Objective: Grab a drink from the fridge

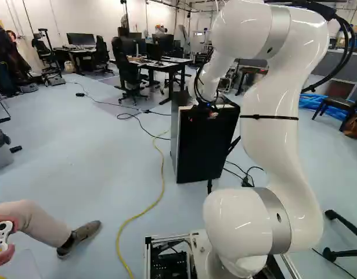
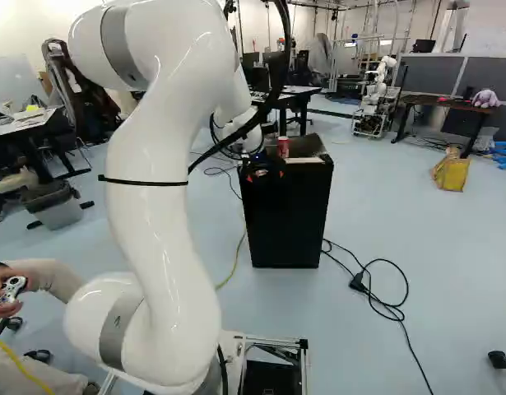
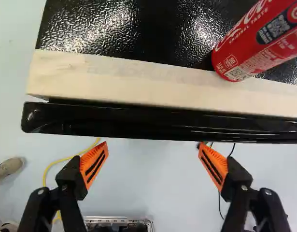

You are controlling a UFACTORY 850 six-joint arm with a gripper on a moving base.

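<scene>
Red can (image 3: 257, 46) up on top of the fridge (image 2: 287, 218), by the pale strip (image 3: 162, 84) at its front, and the gripper (image 3: 153, 145) just off that front, fingers (image 3: 93, 165) wide, empty! Come in low and they could clip its edge; come in off-line and one could topple the can.

3 views brt; glare on arm (image 1: 274, 145), fridge (image 3: 109, 24).
</scene>
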